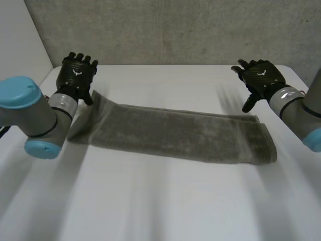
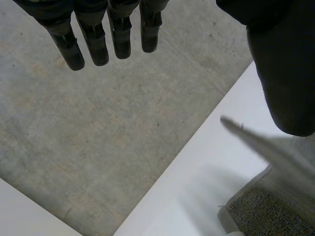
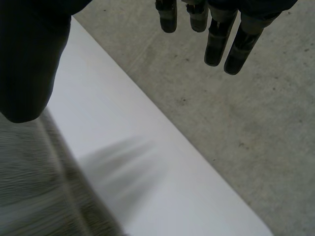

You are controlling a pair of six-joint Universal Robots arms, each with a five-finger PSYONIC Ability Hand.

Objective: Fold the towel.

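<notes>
A grey towel (image 1: 170, 133) lies folded into a long band across the middle of the white table (image 1: 160, 201). My left hand (image 1: 76, 74) hovers above the towel's left end, fingers (image 2: 93, 42) straight and spread, holding nothing. The towel's left corner (image 2: 275, 196) lies under that hand's thumb (image 2: 285, 69). My right hand (image 1: 258, 78) is raised above the towel's right end, fingers (image 3: 221, 39) straight and apart, thumb (image 3: 27, 59) clear of the cloth. The towel's right end (image 3: 34, 187) lies beneath that thumb.
A grey concrete wall (image 1: 165, 30) stands behind the table's far edge. The table's front half is bare white surface. My left arm (image 1: 30, 115) leans over the table's left side, my right arm (image 1: 306, 115) over its right side.
</notes>
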